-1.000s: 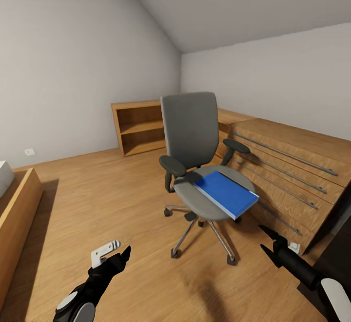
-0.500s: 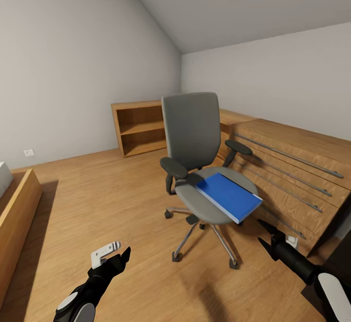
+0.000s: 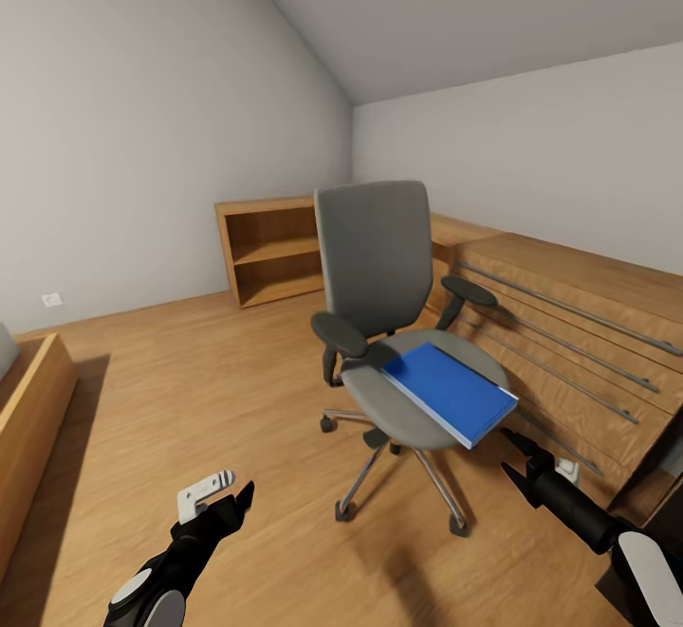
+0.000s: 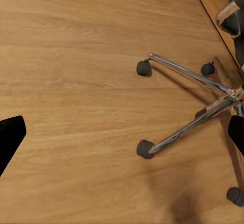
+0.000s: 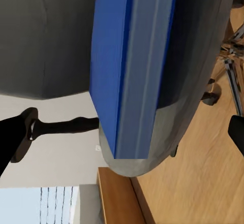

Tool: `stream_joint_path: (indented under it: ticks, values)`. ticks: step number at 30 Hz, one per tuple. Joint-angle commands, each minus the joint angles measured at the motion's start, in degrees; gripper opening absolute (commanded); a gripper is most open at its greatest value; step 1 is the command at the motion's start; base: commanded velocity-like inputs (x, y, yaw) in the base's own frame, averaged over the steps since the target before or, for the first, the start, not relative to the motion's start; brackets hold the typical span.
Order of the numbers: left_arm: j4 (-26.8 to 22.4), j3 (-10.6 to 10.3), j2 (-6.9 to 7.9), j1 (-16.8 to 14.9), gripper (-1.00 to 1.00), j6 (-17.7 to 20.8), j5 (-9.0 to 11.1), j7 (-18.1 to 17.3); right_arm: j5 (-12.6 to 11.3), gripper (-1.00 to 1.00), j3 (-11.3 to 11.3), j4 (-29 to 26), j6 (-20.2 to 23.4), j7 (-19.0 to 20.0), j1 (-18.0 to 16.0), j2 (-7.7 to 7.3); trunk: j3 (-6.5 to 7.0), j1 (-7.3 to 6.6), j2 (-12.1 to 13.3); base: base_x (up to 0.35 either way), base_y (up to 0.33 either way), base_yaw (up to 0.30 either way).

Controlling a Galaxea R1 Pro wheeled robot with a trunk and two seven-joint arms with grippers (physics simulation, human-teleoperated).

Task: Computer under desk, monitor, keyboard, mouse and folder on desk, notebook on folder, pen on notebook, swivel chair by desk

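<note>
On swivel chair (image 3: pixel 398 323) seat: blue folder (image 3: pixel 450 391), ungrasped. Right tool (image 3: pixel 525 461) near, fingers apart; left tool (image 3: pixel 220 502) likewise apart. Folder pickup next: reach, clamp edge.

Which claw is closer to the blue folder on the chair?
Right. The right claw sits just below the folder; the left claw hangs far off over the floor.
</note>
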Motion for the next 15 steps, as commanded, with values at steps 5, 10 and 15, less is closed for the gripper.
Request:
stream_joint_path:
  ticks: [5,10,15]
  values:
    - [-0.02,-0.13,0.06,-0.03,1.00,0.11,0.61,0.54,0.07,1.00,-0.13,0.01,0.34,0.17,-0.04,-0.05,-0.05,0.00,-0.02,0.134,0.000,0.000]
    - [0.00,-0.13,0.06,-0.03,1.00,0.13,0.63,0.54,0.07,1.00,-0.13,0.01,0.34,0.17,-0.04,-0.07,-0.05,0.00,-0.02,0.023,0.000,0.000]
    - [0.00,-0.13,0.06,-0.03,1.00,0.13,0.64,0.54,0.11,1.00,-0.13,0.01,0.34,0.10,-0.04,-0.07,-0.05,0.00,-0.02,0.113,0.000,0.000]
